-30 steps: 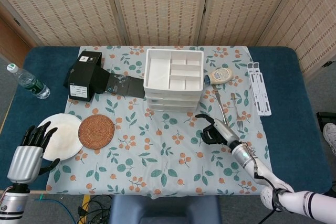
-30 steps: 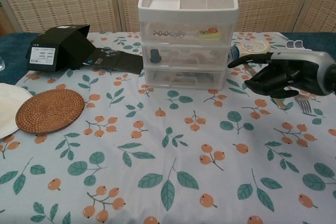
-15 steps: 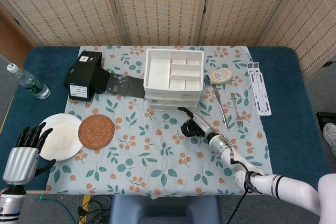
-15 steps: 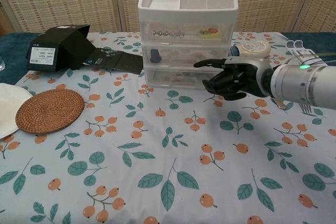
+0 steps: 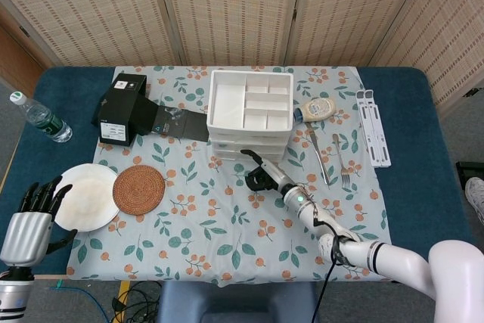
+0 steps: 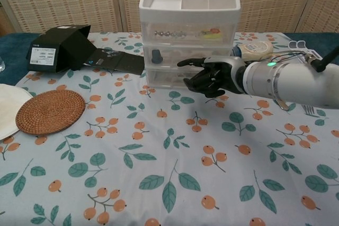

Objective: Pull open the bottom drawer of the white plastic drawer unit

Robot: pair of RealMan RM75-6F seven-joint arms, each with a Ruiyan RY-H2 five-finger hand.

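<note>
Right hand (image 6: 207,78) has swept leftward to the bottom drawer (image 6: 175,79) front, fingers curled, grasp uncertain. Only head view shows left hand (image 5: 30,221), spread, empty.

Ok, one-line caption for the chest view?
Right robot hand poised in front of the white drawer unit, bottom drawer not yet pulled.
</note>
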